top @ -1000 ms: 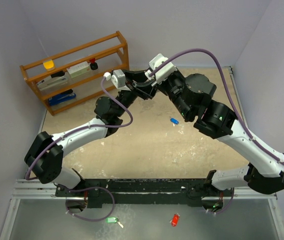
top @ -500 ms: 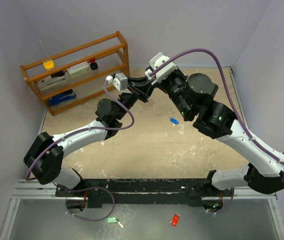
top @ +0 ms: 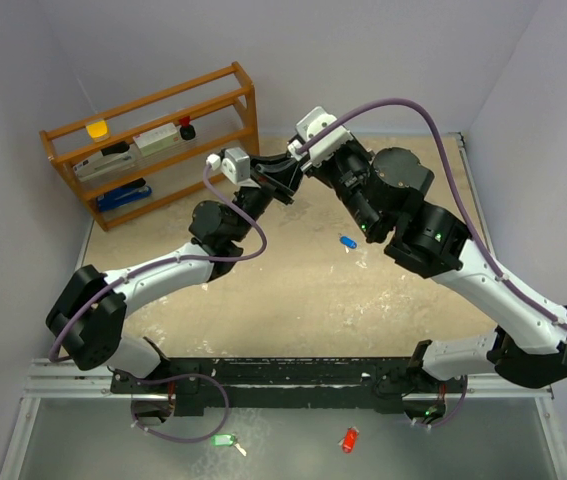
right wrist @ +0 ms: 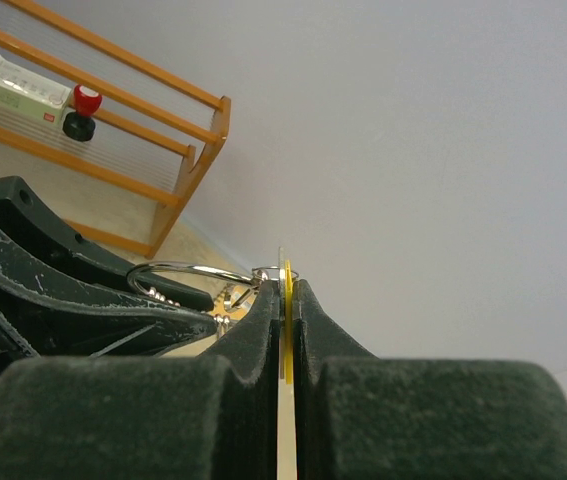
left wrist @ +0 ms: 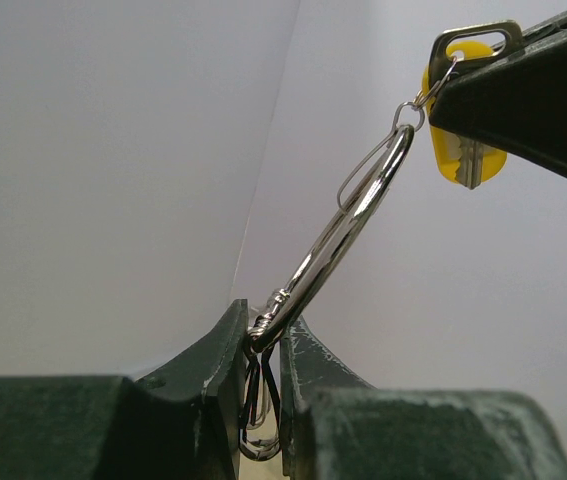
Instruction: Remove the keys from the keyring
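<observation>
Both grippers meet above the far middle of the table. My left gripper (top: 279,178) (left wrist: 263,335) is shut on the lower end of the silver keyring (left wrist: 348,235), with more thin wire loops hanging between its fingers. The keyring also shows in the right wrist view (right wrist: 188,270). My right gripper (top: 295,160) (right wrist: 286,288) is shut on a yellow-headed key (left wrist: 463,150) (right wrist: 287,275), which hangs from the ring's top by a small link. The ring is stretched taut between the two grippers. A blue-headed key (top: 348,241) lies loose on the table.
A wooden rack (top: 153,140) with small items stands at the back left. A green tag (top: 223,439) and a red tag (top: 349,440) lie below the table's near edge. The grey walls stand close behind the grippers.
My left wrist has shifted slightly left and turned, drawing away from the right gripper. The right arm has hardly moved. My left gripper has closed on the keyring; the right grip is unchanged.
</observation>
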